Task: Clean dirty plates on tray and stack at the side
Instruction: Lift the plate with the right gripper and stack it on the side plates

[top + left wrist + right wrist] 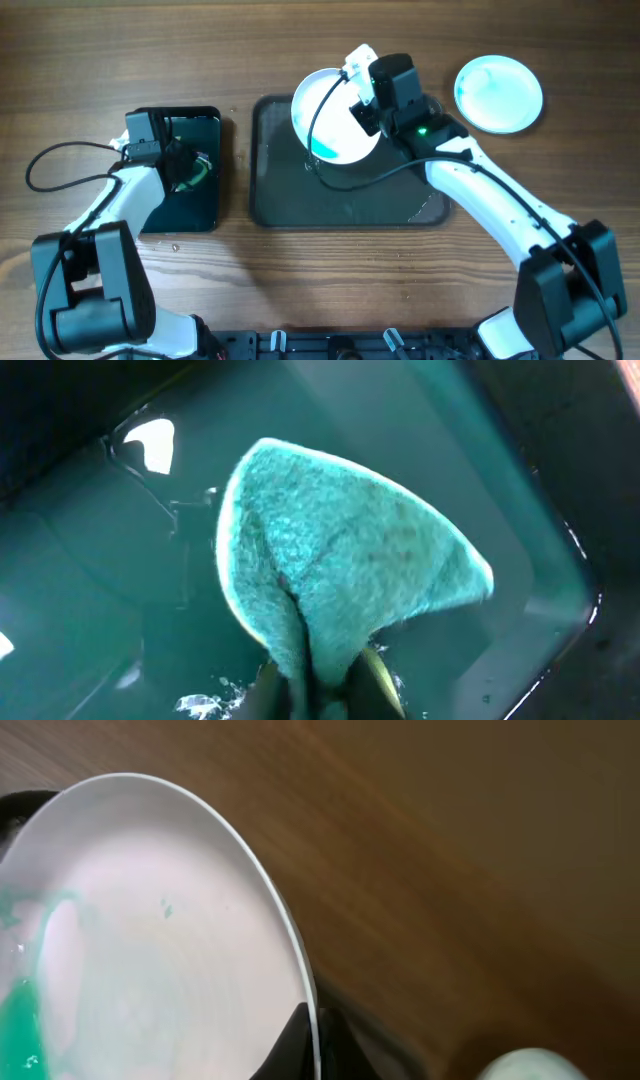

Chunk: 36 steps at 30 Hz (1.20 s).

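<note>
My right gripper [362, 100] is shut on the rim of a white plate [330, 112] and holds it tilted over the far part of the dark grey tray [290, 190]. Green liquid pools at the plate's lower edge [20, 1020]. The right wrist view shows my fingers [312, 1045] pinching the rim of this plate [150, 930]. A pale blue plate [498, 93] lies on the table at the far right. My left gripper [185, 165] is shut on a green sponge [340, 575] and holds it in the small black tray [205, 195] of liquid. A third plate is not in view.
The small black tray holds greenish water [90, 610] with some foam. Bare wooden table [100, 60] surrounds both trays. A cable runs over the dark grey tray [345, 185].
</note>
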Tool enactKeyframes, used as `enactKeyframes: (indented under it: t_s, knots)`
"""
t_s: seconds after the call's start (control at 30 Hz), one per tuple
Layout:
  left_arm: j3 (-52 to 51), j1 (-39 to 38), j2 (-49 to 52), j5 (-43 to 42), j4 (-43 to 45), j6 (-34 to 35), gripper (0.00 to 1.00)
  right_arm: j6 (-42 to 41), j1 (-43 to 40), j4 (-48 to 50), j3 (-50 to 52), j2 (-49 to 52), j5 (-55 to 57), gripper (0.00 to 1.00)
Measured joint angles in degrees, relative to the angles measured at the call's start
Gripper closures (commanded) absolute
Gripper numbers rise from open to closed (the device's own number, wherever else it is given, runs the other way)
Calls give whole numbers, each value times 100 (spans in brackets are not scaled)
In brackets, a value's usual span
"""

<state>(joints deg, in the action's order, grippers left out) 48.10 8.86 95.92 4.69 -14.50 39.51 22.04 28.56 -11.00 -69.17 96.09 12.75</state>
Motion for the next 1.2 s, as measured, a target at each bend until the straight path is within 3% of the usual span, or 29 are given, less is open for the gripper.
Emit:
enactKeyframes:
  t_s: [0.17, 0.3, 0.4, 0.57, 0.7, 0.8, 0.87, 0.97, 1.03, 1.2]
  knots:
    - [0, 0, -2, -11, 24, 37, 63, 1119, 446, 457, 0, -13, 892, 96]
    - [2, 0, -293, -11, -240, 13, 35, 2422, 920, 737, 0, -13, 1661, 96]
    - [28, 0, -861, -22, -304, 13, 0, 3296, 1209, 1071, 0, -13, 2116, 96]
    - [138, 0, -1790, -28, -409, 22, 0, 5090, 1659, 1707, 0, -13, 2955, 96]
    - [140, 0, -1834, -31, -476, 22, 0, 6546, 2031, 2396, 0, -13, 3565, 96]
    - [140, 0, -1829, -31, -476, 22, 0, 7112, 2247, 2623, 0, -13, 3794, 96]
    - [140, 0, -1829, -31, -476, 22, 0, 7064, 2308, 2175, -37, -20, 3803, 96]
    - [140, 0, -1829, -28, -476, 22, 0, 6325, 2273, 667, -96, -37, 3394, 96]
    - [140, 0, -1829, -31, -476, 22, 0, 5674, 2157, 177, -55, -37, 2883, 96]
    - [140, 0, -1825, -31, -479, 22, 0, 3742, 1276, 1244, -44, -107, 2444, 96]
